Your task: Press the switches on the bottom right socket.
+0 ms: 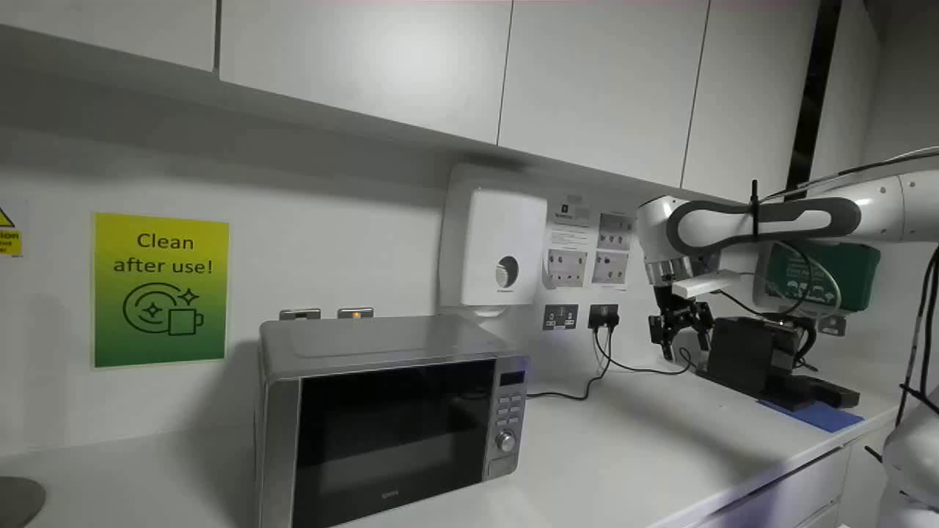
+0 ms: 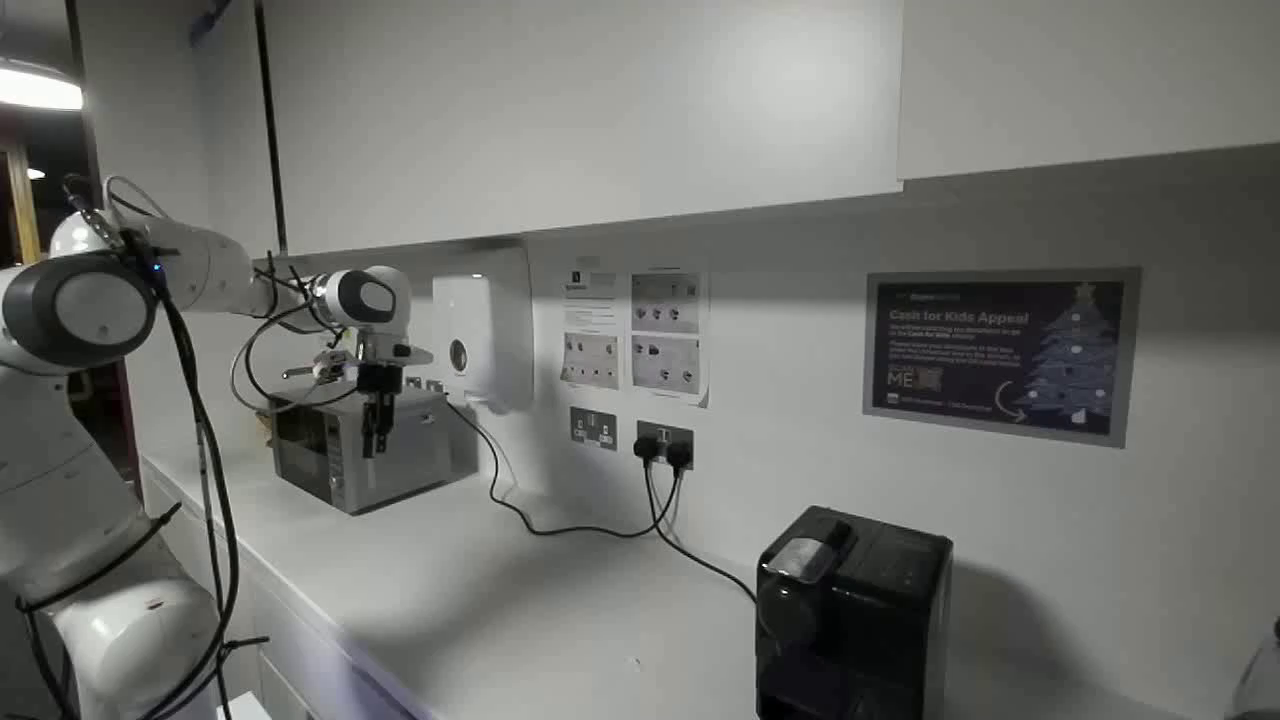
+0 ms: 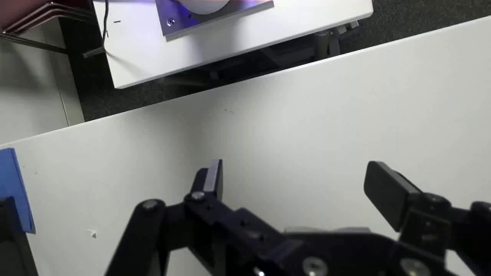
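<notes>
Black, hinged and two-fingered, the pincer (image 3: 294, 180) is spread wide in the wrist view, its tips well apart and the flat white worktop (image 3: 326, 115) showing between them. In both exterior views it hangs tips-down above that surface, on the end of a glossy white robot arm (image 1: 796, 221) with grey trim, well apart from the sockets.

Low on the smooth white wall (image 2: 775, 460), beneath printed paper sheets (image 2: 668, 330), two oblong plates sit side by side. The bottom right socket (image 2: 663, 448), a dark grey double plate, carries two squat black plugs (image 2: 679, 455), whose thin black cords (image 2: 547, 533) drop to the worktop. Its tiny switches (image 2: 663, 433), in the gap between the plugs, are too small for their setting to be read. Just beside it is a matching grey socket plate (image 2: 593, 428) with white insets.

Also on the worktop stand a silver box-shaped microwave (image 1: 396, 433) with a dark glass door and a boxy black coffee machine (image 2: 890, 590). Above the microwave's right end, a white plastic dispenser (image 1: 484, 242) with a round window is fixed to the wall.
</notes>
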Action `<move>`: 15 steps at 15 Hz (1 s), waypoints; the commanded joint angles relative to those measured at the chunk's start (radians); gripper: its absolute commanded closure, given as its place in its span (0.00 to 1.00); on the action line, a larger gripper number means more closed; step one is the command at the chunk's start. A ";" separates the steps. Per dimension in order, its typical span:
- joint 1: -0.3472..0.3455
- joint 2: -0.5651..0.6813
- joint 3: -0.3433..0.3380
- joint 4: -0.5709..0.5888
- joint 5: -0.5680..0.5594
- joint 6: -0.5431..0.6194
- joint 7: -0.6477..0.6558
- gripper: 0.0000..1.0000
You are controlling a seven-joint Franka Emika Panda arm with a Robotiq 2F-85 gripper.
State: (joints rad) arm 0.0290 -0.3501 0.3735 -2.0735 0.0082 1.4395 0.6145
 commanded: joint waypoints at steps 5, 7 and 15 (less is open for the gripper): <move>0.051 0.019 -0.045 0.012 -0.019 -0.010 -0.021 0.00; 0.053 0.027 -0.058 0.016 -0.031 -0.002 -0.051 0.00; 0.026 0.054 -0.149 0.042 -0.079 0.044 -0.126 0.00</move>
State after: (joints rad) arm 0.0621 -0.3199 0.2603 -2.0676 -0.0474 1.4748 0.5249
